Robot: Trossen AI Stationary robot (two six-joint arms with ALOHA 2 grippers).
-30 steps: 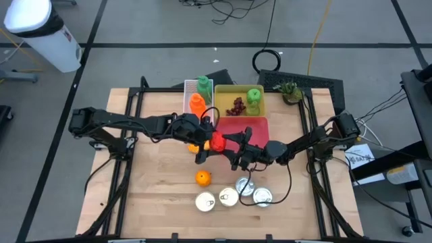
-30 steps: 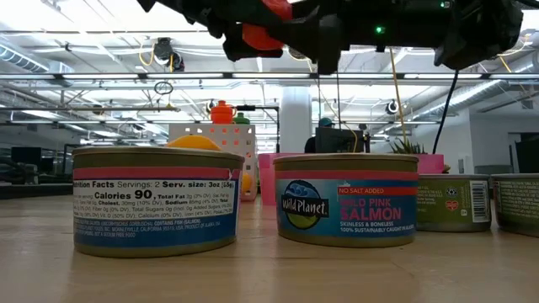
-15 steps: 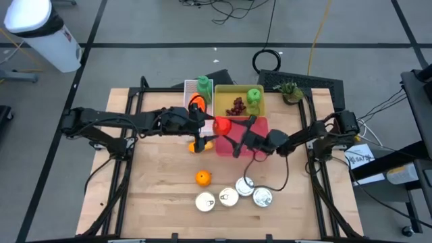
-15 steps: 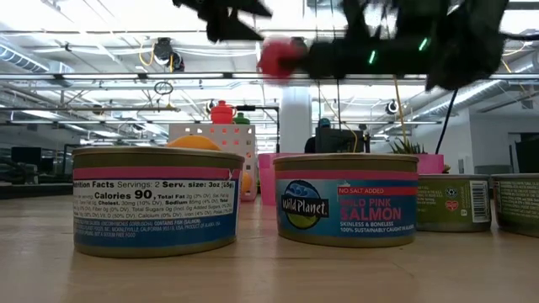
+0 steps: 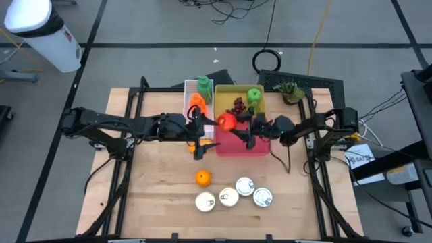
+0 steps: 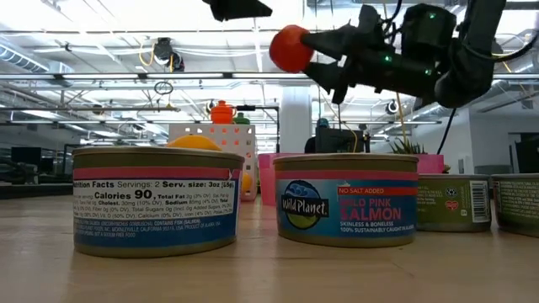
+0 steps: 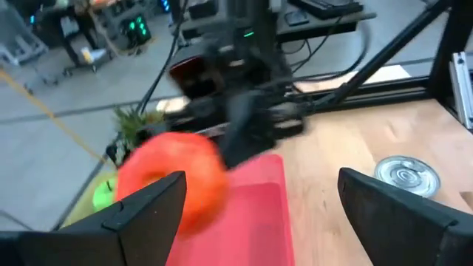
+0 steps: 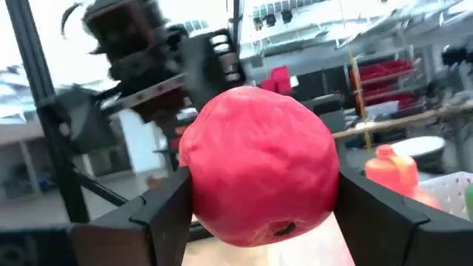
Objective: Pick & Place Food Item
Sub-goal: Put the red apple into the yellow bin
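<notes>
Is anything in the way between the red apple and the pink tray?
Nothing visible is. The right gripper holds the red apple up over the left edge of the pink tray. The left gripper hangs open just beside it.

Wooden table — bearing four cans, an orange and trays.

- Both arms: dark, near-black links, slender, boxy joint housings
- left gripper: two flat black fingers, angular, tapered tips
- right gripper: matching black fingers, wedge-shaped
- Green indicator lights on the right arm's wrist housing, seen in low view
- Black cable loops loosely beneath the right arm's forearm
- No legible markings on either arm
</notes>
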